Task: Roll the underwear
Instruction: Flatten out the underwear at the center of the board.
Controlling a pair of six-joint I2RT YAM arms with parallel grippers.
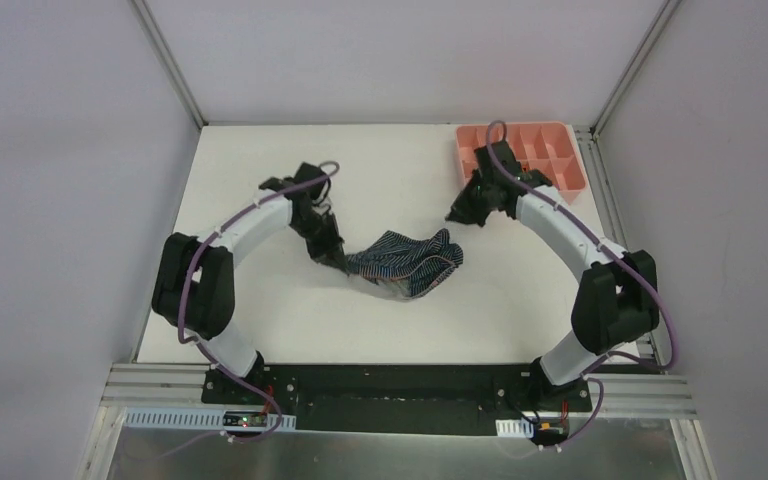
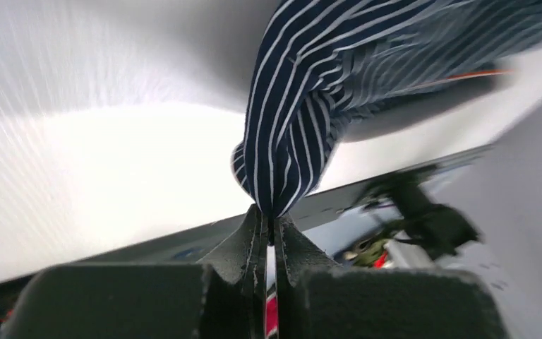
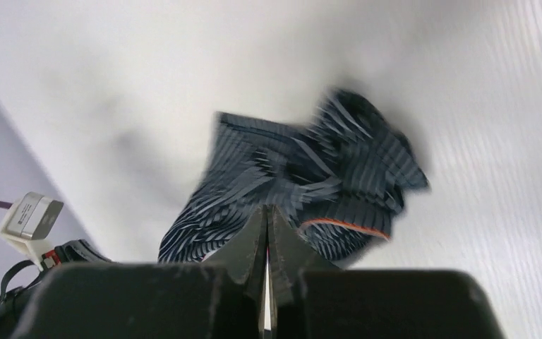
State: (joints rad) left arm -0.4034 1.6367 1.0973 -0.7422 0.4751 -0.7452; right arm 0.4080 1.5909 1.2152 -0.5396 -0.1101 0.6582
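Striped underwear [image 1: 405, 262] lies bunched in the middle of the surface [image 1: 260, 180]. Your left end effector [image 2: 268, 213] is clamped tight on its left end, probably to anchor a fold or start the roll. Your right end effector [image 3: 266, 210] is closed too, apart from the cloth and seemingly empty.

A pink tray [image 1: 564, 152], split by dividers into small compartments, sits in the far right corner of a white table [image 1: 410, 165], one side running just beside the table's right edge. Pale grey walls [image 1: 60, 150] close in the table at the left, back and right. Metal posts [image 1: 167, 58] rise at both back corners. An aluminium rail [image 1: 160, 385] runs along the near edge, with a white slotted strip [image 1: 175, 420] just below it on the left. In the wrist views the tabletop is bright, with a fine grain.
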